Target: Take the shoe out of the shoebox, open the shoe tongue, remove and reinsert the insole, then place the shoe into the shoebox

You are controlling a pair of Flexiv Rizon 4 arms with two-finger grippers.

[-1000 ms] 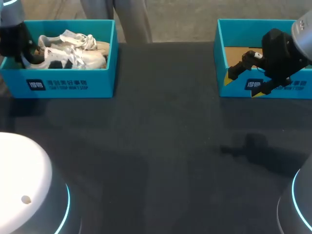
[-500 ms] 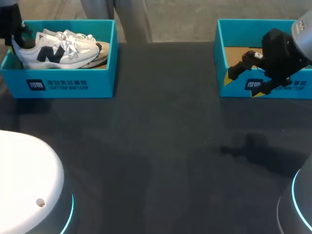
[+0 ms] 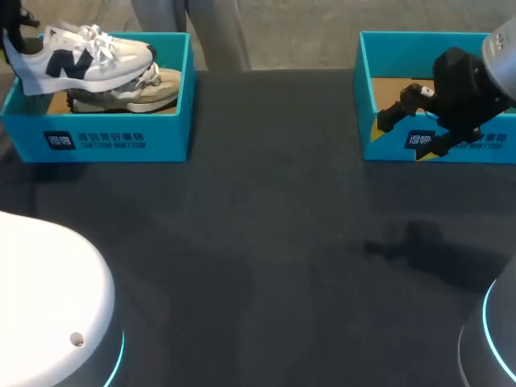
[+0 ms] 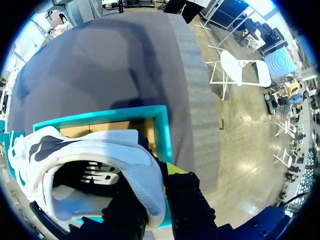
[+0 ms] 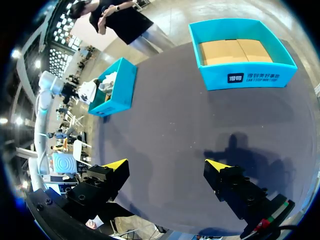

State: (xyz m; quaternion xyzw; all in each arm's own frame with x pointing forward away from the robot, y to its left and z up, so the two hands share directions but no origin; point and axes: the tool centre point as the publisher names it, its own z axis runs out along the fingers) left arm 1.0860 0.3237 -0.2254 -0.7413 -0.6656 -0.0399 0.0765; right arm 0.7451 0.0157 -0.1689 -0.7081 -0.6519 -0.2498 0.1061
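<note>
The left gripper pinches the heel collar of the white shoe between its fingers and holds it raised over the far left part of the left shoebox, toe pointing toward the worktop's middle. The right gripper is spread wide with nothing between its yellow tips, hanging above the worktop in front of the right shoebox. A broad stretch of dark worktop lies between the two teal boxes; the left one holds a beige shoe, the right one shows its brown cardboard floor.
</note>
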